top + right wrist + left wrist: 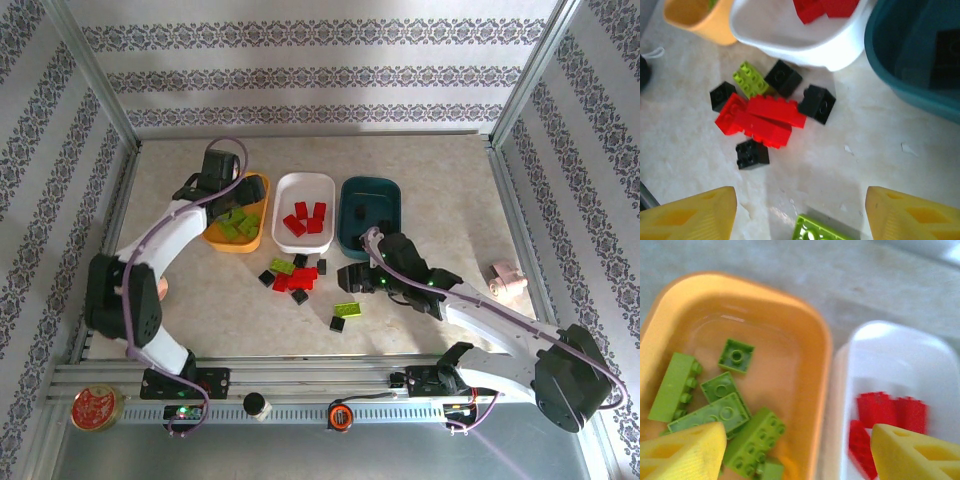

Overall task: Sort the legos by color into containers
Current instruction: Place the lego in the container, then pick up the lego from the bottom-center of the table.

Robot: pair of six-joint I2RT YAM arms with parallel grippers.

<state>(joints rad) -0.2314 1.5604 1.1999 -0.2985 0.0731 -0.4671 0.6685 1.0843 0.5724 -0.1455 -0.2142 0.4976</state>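
Green legos (725,410) lie in the orange tray (815,340) on the left, red ones (890,412) in the white tray (865,340) in the middle, and a black one (945,50) in the teal tray (890,60) on the right. A loose pile (765,120) of red, black and green bricks sits on the table (430,170) just near of the white tray. The left gripper (797,450) hangs over the orange tray's right side, fingers released and empty. The right gripper (800,215) hovers right of the pile, fingers spread, with a green plate (815,232) on the table between them, not grasped.
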